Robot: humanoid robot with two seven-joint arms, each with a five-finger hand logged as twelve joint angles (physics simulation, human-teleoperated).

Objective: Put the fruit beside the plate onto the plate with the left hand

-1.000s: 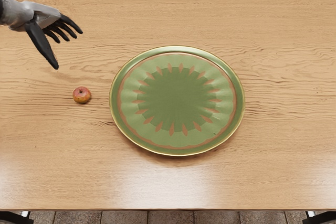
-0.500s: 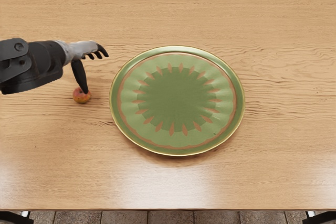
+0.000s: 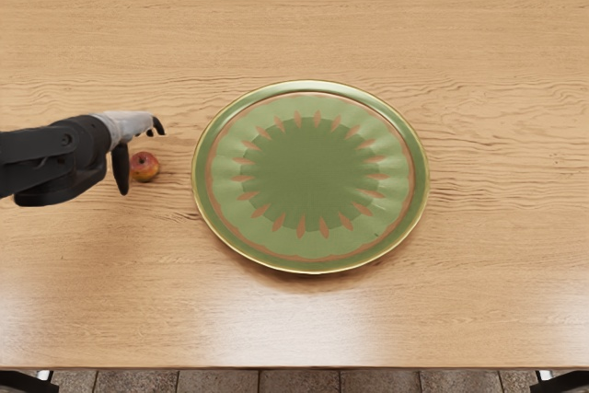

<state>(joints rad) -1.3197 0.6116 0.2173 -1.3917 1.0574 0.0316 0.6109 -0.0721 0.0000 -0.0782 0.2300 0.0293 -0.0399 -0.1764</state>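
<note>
A small red apple (image 3: 144, 167) lies on the wooden table just left of a large green plate (image 3: 310, 175) with a gold rim and an orange starburst pattern. My left hand (image 3: 134, 140) reaches in from the left edge and hovers right at the apple. Its thumb (image 3: 121, 168) hangs down on the apple's left side, and the other fingers curl over the far side. The fingers are spread around the fruit but do not close on it. The plate holds nothing. My right arm is out of view.
The table's (image 3: 479, 52) front edge runs along the bottom of the view, with floor and table legs below it. A brown wall stands behind the far edge.
The left arm has swung down and in from the upper left to the apple, then drawn back a little leftward and lower, with the thumb now beside the fruit. The apple has not moved.
</note>
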